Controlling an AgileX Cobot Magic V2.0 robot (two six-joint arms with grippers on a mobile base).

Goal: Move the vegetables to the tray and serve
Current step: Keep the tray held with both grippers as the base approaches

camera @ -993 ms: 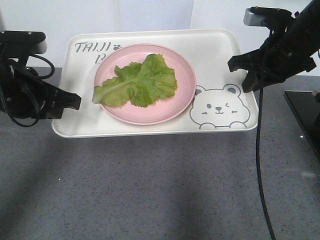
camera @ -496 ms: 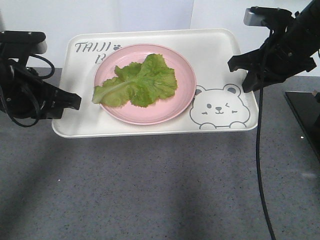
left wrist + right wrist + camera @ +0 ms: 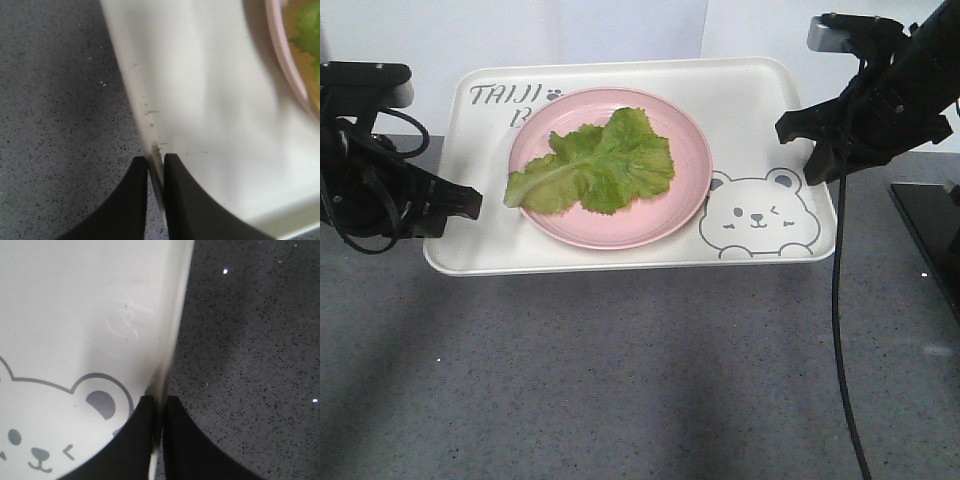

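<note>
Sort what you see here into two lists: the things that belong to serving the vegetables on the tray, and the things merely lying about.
Belonging to the job:
- vegetables, lying on the pink plate
- tray, carrying that plate
- left gripper, clamped on the tray's rim
- right gripper, clamped on the opposite rim

Just there:
- grey speckled counter
- black cable

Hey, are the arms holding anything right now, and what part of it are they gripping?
Yes. Both hold the tray by its side rims: the left gripper pinches one edge, the right gripper the edge beside the bear drawing.

Bare countertop (image 3: 620,380) before tray (image 3: 620,262)
</note>
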